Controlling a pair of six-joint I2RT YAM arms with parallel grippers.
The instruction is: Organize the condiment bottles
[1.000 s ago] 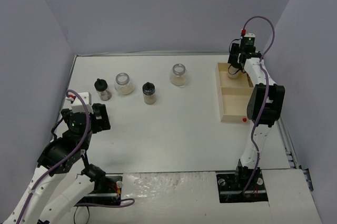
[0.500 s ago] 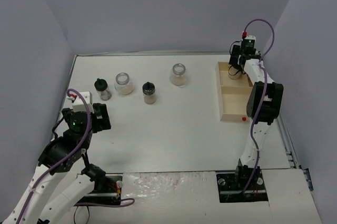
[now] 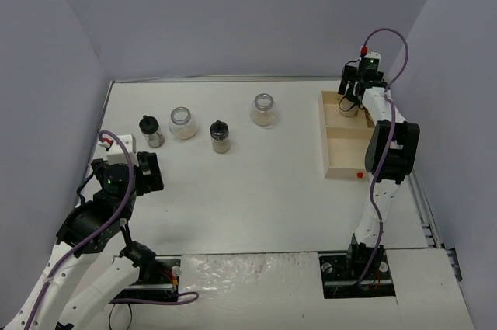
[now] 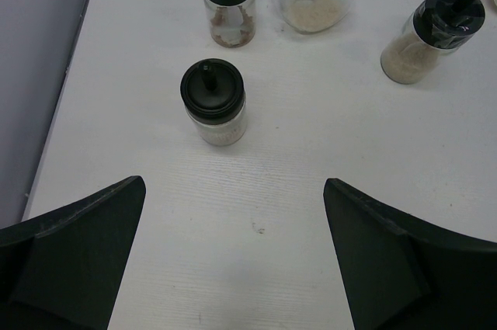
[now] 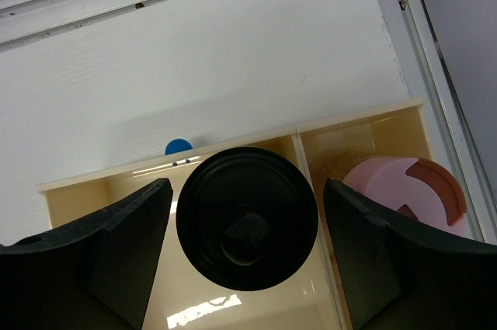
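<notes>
Four jars stand on the table at the back left: a black-capped jar (image 3: 151, 131), a silver-rimmed jar (image 3: 183, 123), a black-capped jar (image 3: 220, 136) and a second silver-rimmed jar (image 3: 264, 109). My left gripper (image 4: 233, 268) is open and empty. Just ahead of it stands another black-capped jar (image 4: 213, 101), which the top view does not show. My right gripper (image 5: 247, 225) is open over the wooden tray (image 3: 327, 144), its fingers either side of a black-capped jar (image 5: 247, 217) in a compartment, with gaps showing. A pink-capped jar (image 5: 404, 190) sits in the adjoining compartment. The yellow-capped jar is out of view.
Grey walls close in the table on the left, back and right. The tray lies along the right edge beside a metal rail (image 3: 423, 206). A small blue dot (image 5: 178, 146) lies on the table just outside the tray. A red spot shows at the tray's near edge.
</notes>
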